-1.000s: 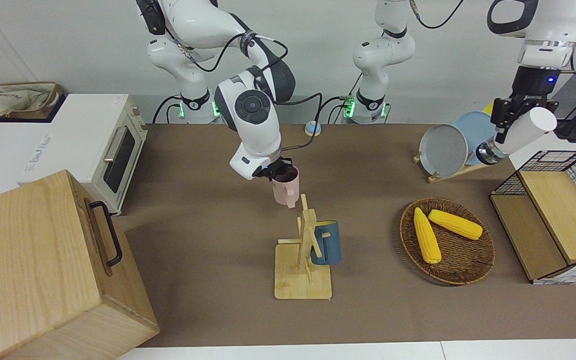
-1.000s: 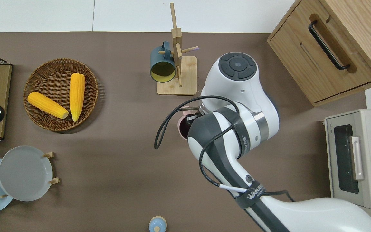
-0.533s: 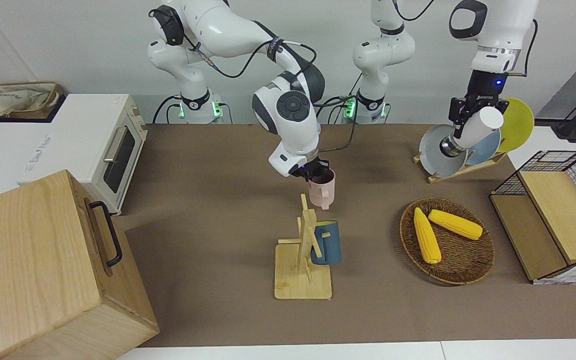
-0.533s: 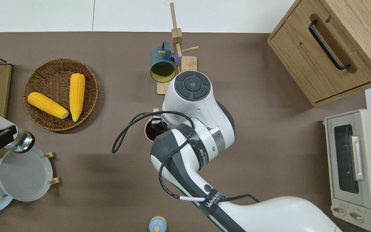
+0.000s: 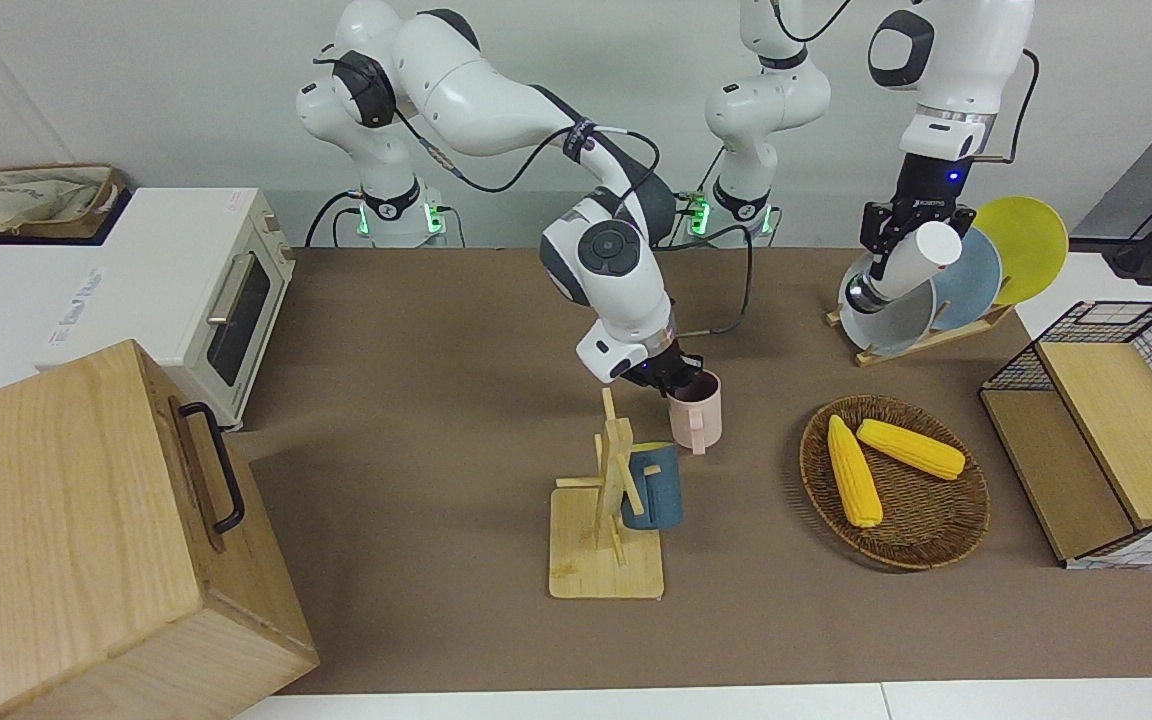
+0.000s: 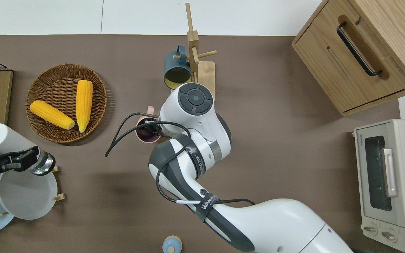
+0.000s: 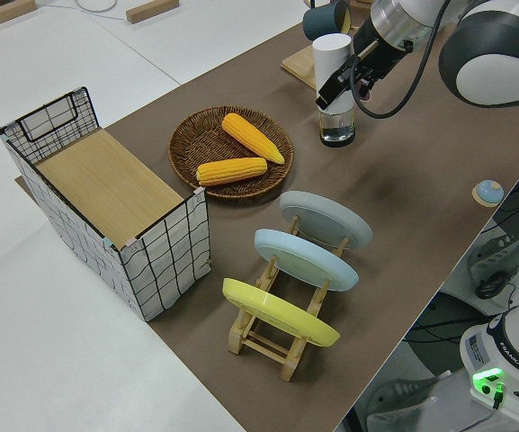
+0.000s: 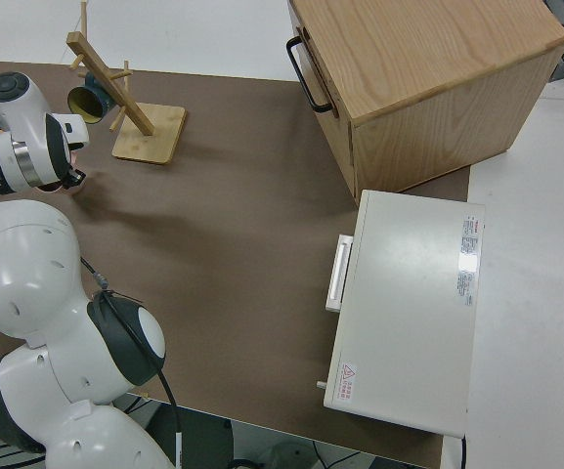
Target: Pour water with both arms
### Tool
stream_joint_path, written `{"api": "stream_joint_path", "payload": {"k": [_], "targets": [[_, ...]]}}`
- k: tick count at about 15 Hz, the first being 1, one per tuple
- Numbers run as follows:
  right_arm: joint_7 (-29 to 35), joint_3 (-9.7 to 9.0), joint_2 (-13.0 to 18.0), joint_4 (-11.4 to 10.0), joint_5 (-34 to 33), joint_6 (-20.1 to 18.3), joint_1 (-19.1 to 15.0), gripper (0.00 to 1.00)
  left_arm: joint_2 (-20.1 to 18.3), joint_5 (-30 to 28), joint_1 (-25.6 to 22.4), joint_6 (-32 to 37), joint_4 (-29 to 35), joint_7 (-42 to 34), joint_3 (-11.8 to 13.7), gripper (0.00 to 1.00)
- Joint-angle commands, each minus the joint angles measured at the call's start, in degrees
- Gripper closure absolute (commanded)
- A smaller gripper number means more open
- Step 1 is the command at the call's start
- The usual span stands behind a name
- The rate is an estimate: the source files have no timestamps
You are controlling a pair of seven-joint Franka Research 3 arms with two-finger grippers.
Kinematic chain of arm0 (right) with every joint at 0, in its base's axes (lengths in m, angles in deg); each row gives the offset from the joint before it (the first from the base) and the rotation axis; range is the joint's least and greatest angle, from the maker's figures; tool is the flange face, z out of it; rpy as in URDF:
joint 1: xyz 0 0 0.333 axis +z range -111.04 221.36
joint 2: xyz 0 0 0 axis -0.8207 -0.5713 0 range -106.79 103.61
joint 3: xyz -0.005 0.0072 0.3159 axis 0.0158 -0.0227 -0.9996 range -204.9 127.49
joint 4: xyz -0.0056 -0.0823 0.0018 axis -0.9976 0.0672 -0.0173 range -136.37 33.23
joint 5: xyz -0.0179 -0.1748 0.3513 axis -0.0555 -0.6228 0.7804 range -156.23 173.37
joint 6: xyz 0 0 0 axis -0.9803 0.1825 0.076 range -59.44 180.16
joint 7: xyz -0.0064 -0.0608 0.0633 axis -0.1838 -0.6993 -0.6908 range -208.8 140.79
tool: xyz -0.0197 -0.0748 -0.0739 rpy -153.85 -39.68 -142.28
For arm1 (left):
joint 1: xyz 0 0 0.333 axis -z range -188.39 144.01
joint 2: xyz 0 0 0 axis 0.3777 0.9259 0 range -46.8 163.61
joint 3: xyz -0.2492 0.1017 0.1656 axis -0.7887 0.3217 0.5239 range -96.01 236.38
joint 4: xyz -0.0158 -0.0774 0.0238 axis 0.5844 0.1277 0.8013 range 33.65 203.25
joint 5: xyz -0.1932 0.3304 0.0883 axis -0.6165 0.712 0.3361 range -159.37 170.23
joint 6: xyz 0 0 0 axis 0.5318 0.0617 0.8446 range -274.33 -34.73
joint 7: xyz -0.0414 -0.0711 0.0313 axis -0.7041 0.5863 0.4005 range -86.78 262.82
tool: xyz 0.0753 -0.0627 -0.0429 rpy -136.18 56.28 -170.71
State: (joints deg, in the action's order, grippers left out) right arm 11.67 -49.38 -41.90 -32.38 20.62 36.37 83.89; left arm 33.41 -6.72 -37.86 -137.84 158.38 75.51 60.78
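The right gripper point(image 5: 678, 381) holds a pink cup point(image 5: 696, 424), its fingers clamped on the rim. The cup is upright, mouth up, just beside the blue cup point(image 5: 652, 485) that hangs on the wooden rack point(image 5: 606, 540), toward the left arm's end of the desk point(image 5: 416, 480). I cannot tell if the pink cup rests on the desk or hangs just over it.

The left gripper point(image 5: 886, 250) holds a white bottle point(image 5: 911, 265), fingers clamped around its body. The bottle leans, its white top end higher than its shiny end. From overhead it hangs over the grey plate point(image 6: 26, 191) in the plate rack, near the corn basket point(image 6: 44, 130).

What matters next: the bottle is well apart from the cup. The cup lies toward the right arm's end from the bottle, so I think the two must come closer before any pouring.

The right arm hides much of the cup from above. I can see water in the bottle's clear end, but cannot tell which end of the bottle opens.
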Motion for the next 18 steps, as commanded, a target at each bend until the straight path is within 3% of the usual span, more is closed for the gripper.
{"api": "stream_joint_path", "payload": {"k": [1, 4, 9, 12, 13, 14, 16, 18], "targets": [[3.45, 0.04, -2.49, 2.17, 1.39, 1.60, 1.41, 1.000, -2.34, 0.20, 0.99, 0.77, 0.85, 1.17, 0.62, 1.00], [5.21, -0.22, -2.84, 2.17, 1.39, 1.69, 1.51, 1.000, -2.34, -1.20, 1.08, 1.04, 0.85, 1.08, 0.62, 1.00], [10.30, -2.59, -2.84, 2.08, 1.48, 1.16, 1.33, 1.000, -1.90, -1.21, 1.17, 1.04, 0.85, 0.91, 0.62, 1.00], [10.48, -2.60, -2.84, 1.64, 2.18, 1.25, 1.33, 1.000, -1.55, -1.21, 1.17, 0.95, 0.85, 0.82, 0.62, 1.00], [10.48, -2.60, -2.84, 1.55, 2.19, 1.51, 1.42, 0.959, -1.55, -1.21, 1.17, 0.86, 0.85, 0.82, 0.62, 1.00], [10.31, -2.60, -2.84, 1.55, 2.01, 1.60, 1.42, 0.551, -1.55, -1.21, 1.26, 0.86, 0.85, 0.82, 0.62, 1.00], [10.22, -2.60, -2.84, 1.55, 1.57, 1.95, 1.50, 0.005, -1.46, -1.21, 1.26, 0.86, 0.85, 0.82, 0.62, 1.00], [10.14, -2.51, -2.84, 1.64, 1.48, 2.39, 1.94, 0.007, -1.46, -1.21, 1.26, 0.86, 0.85, 0.82, 0.62, 1.00]]}}
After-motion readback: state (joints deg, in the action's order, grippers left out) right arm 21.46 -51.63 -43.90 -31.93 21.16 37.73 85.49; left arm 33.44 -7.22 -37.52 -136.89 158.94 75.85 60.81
